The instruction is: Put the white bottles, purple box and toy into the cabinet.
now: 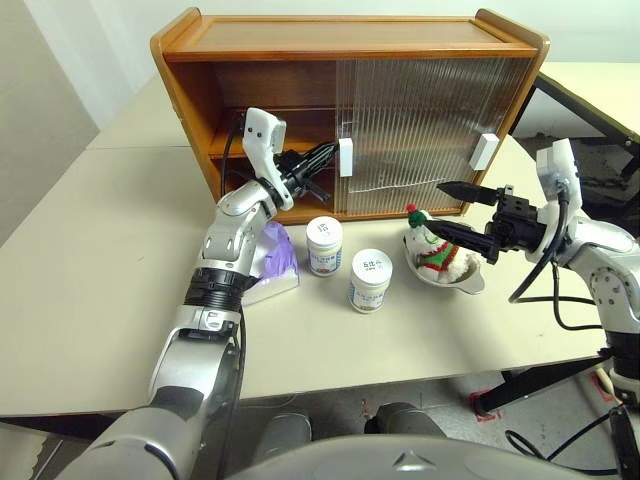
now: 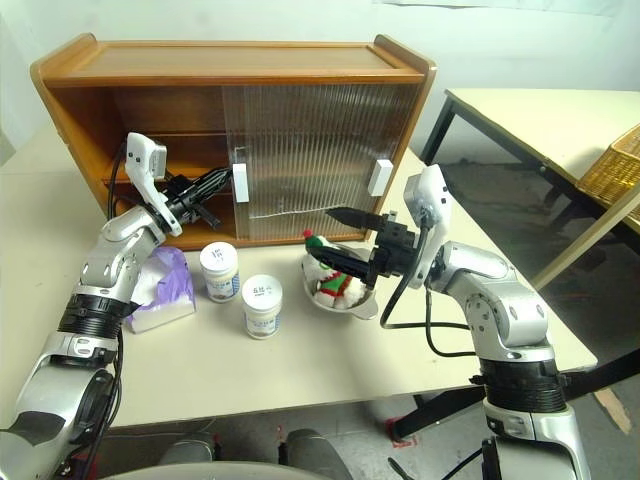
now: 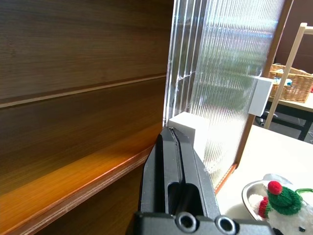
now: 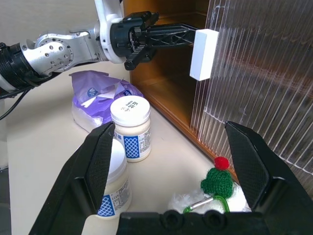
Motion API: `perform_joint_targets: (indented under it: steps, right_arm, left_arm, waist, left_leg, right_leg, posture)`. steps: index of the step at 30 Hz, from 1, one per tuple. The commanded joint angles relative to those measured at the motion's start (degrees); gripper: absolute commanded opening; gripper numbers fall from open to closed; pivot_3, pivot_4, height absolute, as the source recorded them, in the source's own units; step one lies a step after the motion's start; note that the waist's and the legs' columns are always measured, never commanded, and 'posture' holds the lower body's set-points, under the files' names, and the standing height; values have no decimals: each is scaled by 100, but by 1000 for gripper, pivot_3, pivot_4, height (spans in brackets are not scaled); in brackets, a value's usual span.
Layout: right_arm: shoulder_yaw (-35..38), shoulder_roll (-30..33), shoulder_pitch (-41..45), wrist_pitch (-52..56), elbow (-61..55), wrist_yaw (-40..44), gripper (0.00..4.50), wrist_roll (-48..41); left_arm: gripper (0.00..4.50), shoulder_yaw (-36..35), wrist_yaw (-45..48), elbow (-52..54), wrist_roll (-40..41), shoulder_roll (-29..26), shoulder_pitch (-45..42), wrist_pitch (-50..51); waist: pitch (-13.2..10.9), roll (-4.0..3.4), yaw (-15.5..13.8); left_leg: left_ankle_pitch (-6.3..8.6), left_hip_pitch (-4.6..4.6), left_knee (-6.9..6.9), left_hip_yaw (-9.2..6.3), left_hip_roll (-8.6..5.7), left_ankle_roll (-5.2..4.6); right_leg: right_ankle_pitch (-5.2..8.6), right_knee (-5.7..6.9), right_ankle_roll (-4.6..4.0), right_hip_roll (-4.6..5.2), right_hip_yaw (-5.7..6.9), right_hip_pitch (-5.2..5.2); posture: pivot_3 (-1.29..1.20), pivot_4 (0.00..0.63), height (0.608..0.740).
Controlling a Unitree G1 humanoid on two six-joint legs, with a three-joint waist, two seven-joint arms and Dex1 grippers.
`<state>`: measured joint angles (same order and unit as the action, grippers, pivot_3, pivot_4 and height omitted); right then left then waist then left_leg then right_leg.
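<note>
The wooden cabinet (image 1: 350, 40) stands at the back of the table, its left half open and both ribbed doors slid to the right. My left gripper (image 1: 330, 152) is shut, its tips against the white handle (image 1: 345, 157) on the door's edge. In front stand two white bottles (image 1: 324, 245) (image 1: 371, 280). The purple box (image 1: 275, 255) lies left of them, partly behind my left arm. The toy (image 1: 432, 250) sits in a silver bowl (image 1: 470, 283). My right gripper (image 1: 447, 210) hangs open just above the toy, holding nothing.
A second white handle (image 1: 484, 151) sits on the doors' right edge. The table's front edge runs close below the bottles. To the right is another table with a wicker basket (image 2: 612, 165). Black cables trail from my right arm.
</note>
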<state>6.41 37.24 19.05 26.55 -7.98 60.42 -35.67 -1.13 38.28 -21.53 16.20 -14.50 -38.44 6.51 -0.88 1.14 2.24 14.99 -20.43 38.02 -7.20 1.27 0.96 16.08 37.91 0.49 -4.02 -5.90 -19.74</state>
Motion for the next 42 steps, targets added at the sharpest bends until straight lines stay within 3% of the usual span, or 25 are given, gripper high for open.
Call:
perform_joint_targets:
  steps: [1,9,17,20,31,42]
  right_arm:
    - [87,-10,1,-42,-102,-12,4500,-65]
    - [148,-165,-8,-52,-63,-43,4500,-200]
    - [91,-207,45,-8,-2,38,4500,-295]
    - [46,-229,100,21,47,80,4500,-296]
    - [-118,-321,336,16,288,250,4500,-247]
    - [-151,-322,423,42,374,335,4500,-234]
  left_arm:
    - [18,44,19,-204,-77,69,-107,-65]
    - [18,-48,20,-214,-93,41,-139,-152]
    - [18,-407,137,1110,300,-639,473,448]
    - [562,-524,200,1830,543,-952,875,873]
    - [4448,-1492,336,3479,1473,-1981,2565,1895]
    - [4448,-1934,572,4104,1697,-2177,4160,1819]
  waist:
    - [0,0,1]
    - [0,0,4]
    - [0,-2,32]
    - [1,-2,27]
    - [0,-3,-62]
    - [1,-3,-135]
  left_leg:
    - [0,0,0,0,0,0]
    - [0,-1,1,0,0,-1]
    - [1,0,-1,2,-1,-2]
    - [1,-1,-3,2,-1,-2]
    - [4,5,-9,1,2,2]
    - [7,1,-23,-8,14,19]
  right_leg:
    - [0,0,0,0,0,0]
    - [-8,-2,14,0,0,0]
    - [-3,-2,9,-2,0,0]
    - [10,-2,-9,-3,2,-2]
    - [19,9,-50,-3,4,-8]
    - [19,32,-102,-7,-47,-42]
  posture:
    - [-126,0,740]
    - [-117,0,740]
    - [-96,0,740]
    - [-96,0,740]
    - [-28,0,740]
    - [-13,0,740]
